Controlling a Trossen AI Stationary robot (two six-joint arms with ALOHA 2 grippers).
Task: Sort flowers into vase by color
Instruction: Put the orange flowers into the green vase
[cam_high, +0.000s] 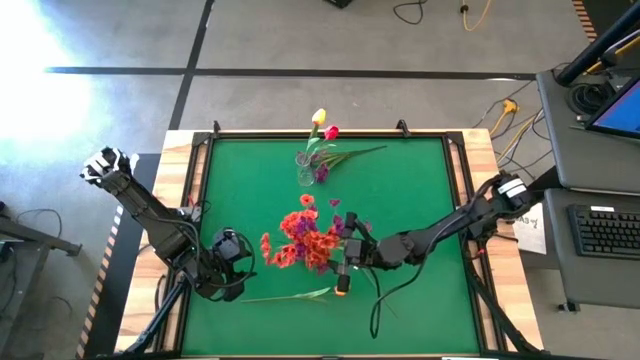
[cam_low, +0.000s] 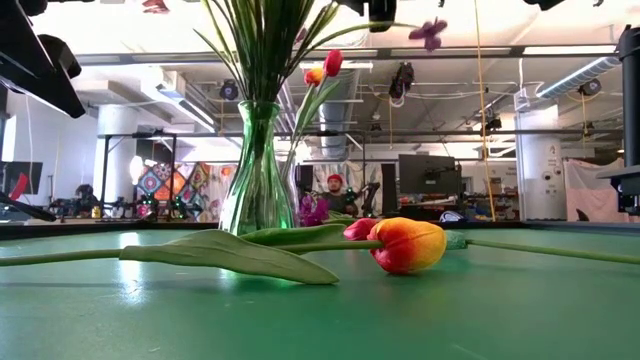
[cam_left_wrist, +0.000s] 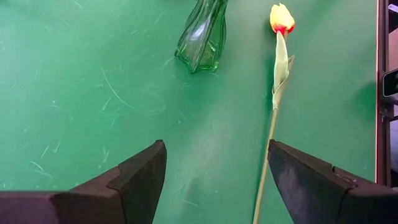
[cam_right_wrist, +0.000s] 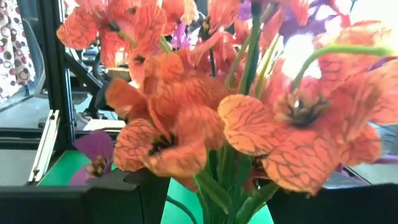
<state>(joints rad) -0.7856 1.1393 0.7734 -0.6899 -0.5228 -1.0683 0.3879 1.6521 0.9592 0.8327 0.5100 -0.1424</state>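
At the edge of the orange-red sprays (cam_right_wrist: 186, 124): right end effector (cam_right_wrist: 211, 193).

You are in a robot lab, a big work room. The green table (cam_high: 400, 200) stands on a gray concrete floor (cam_high: 300, 40) with black tape lines and loose cables (cam_high: 440, 12). Beside the table you can see a desk with a keyboard (cam_high: 608, 230) and a laptop (cam_high: 618, 105). Look across the table and you see pipes and lights on a bare ceiling (cam_low: 480, 60), a dark screen (cam_low: 428, 174), white pillars (cam_low: 117, 150) and a person (cam_low: 335, 188) sitting far back.
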